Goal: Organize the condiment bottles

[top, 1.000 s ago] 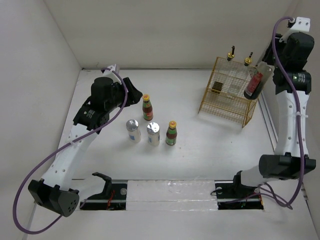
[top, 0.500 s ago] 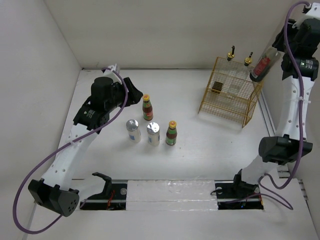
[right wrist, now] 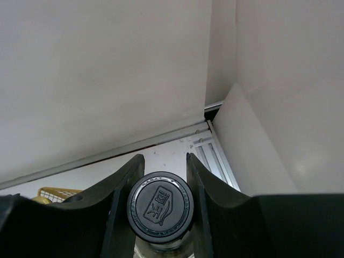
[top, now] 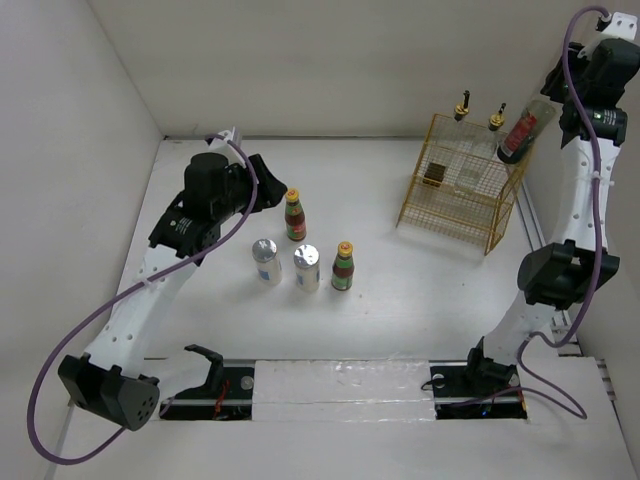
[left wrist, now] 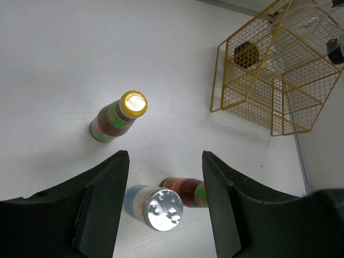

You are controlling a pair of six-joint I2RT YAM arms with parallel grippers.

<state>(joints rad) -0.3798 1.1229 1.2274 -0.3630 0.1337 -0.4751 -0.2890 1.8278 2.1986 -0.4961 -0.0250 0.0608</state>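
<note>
My right gripper (top: 558, 77) is shut on a clear bottle with a red label and black cap (top: 515, 137). It holds the bottle tilted, high above the right end of the yellow wire basket (top: 450, 215). The black cap (right wrist: 161, 207) sits between the jaws in the right wrist view. Two glass bottles with gold pourers (top: 462, 108) (top: 495, 121) and a dark jar (top: 434, 175) stand in the basket. Two sauce bottles (top: 294, 215) (top: 343, 266) and two silver-topped shakers (top: 266, 261) (top: 306, 268) stand mid-table. My left gripper (left wrist: 165, 204) is open above one shaker (left wrist: 161, 207).
White walls enclose the table at the back, left and right. A metal rail (top: 535, 240) runs along the right edge beside the basket. In the left wrist view the basket (left wrist: 214, 80) is at the upper right, and a sauce bottle (left wrist: 115, 115) is ahead of the jaws.
My right arm has moved the red-labelled bottle back from beside the basket's right end. The left arm and the table bottles have not moved.
</note>
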